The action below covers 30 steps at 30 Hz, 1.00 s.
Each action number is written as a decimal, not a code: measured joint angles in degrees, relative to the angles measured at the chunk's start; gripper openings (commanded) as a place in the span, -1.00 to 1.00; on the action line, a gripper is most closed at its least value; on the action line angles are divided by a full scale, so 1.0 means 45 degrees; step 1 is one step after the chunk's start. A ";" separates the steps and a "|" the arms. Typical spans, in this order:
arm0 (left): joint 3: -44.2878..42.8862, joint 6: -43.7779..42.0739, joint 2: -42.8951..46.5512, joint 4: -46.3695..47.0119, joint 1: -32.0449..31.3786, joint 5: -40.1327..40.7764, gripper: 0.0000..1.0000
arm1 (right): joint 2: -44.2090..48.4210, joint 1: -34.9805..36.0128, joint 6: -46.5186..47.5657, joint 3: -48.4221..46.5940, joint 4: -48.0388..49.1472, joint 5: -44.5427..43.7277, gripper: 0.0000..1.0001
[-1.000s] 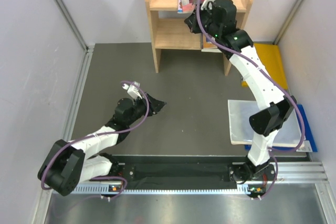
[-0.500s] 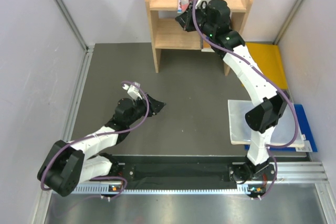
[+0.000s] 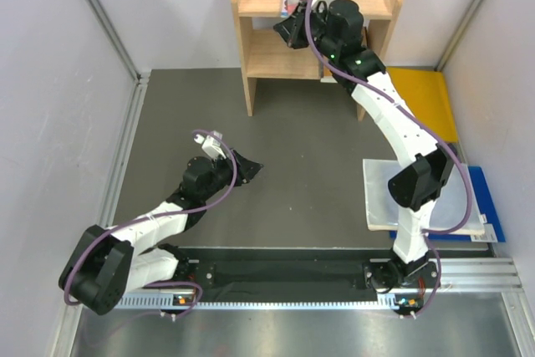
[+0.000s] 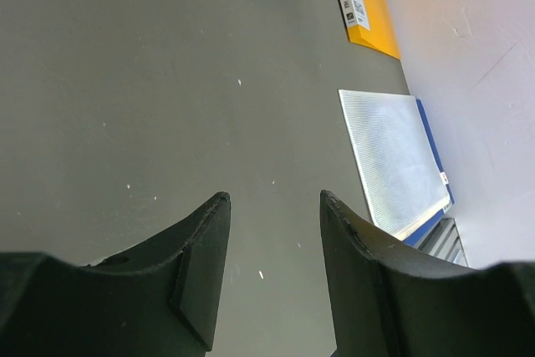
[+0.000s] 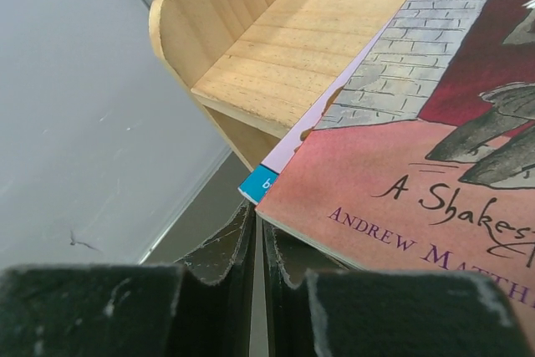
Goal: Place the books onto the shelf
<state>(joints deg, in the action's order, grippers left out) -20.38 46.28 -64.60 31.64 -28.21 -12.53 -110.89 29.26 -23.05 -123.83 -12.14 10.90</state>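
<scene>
Two covers show in the stack on the top tier of the shelf (image 5: 276,48): a red paperback (image 5: 435,148) uppermost and a pink paperback (image 5: 334,94) as a sliver beneath it, its teal corner (image 5: 255,183) poking out lowest. The pile lies flat but hangs out past the front lip of the board, and that overhang is the worry.

The right gripper (image 5: 259,244) sits right at that overhang, just below the teal corner, its fingers all but together with only a hairline slit between them. Nothing shows in that slit, so I read no hold on any book.

Over on the near side, the left gripper (image 4: 272,240) hovers low above the dark table (image 4: 150,81), fingers roughly half apart and empty.

These are thin, light, floppy books with glossy covers. My guess is they skate over one another easily, so a nudge on the top one alone would shear the pile rather than seat it. A square push on the whole front edge looks safer. For lifting, a pinch along the spine edge beats a corner, which would simply bend.

One dark blue book (image 3: 493,211) is not yet shelved. It lies far right under the clear plastic sheet (image 4: 389,152), only its edge peeking out, in front of the yellow folder (image 4: 368,14). That exposed strip looks like the one place to grip
</scene>
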 measured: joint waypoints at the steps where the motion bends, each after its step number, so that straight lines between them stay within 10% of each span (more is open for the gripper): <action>1: 0.0000 0.0000 0.0000 -0.0005 0.0000 0.0000 0.04 | -0.0029 0.0010 -0.0024 -0.0019 0.0053 0.0024 -0.83; 30: 0.0049 -0.0223 0.0301 -0.0403 0.0000 0.0053 0.04 | 0.0991 -0.0102 0.0117 0.3351 0.2108 -0.0330 -0.85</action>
<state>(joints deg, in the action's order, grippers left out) -20.16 45.28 -63.24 29.82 -28.21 -12.29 -106.43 28.80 -22.52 -108.75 -2.66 9.41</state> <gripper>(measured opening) 0.520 0.074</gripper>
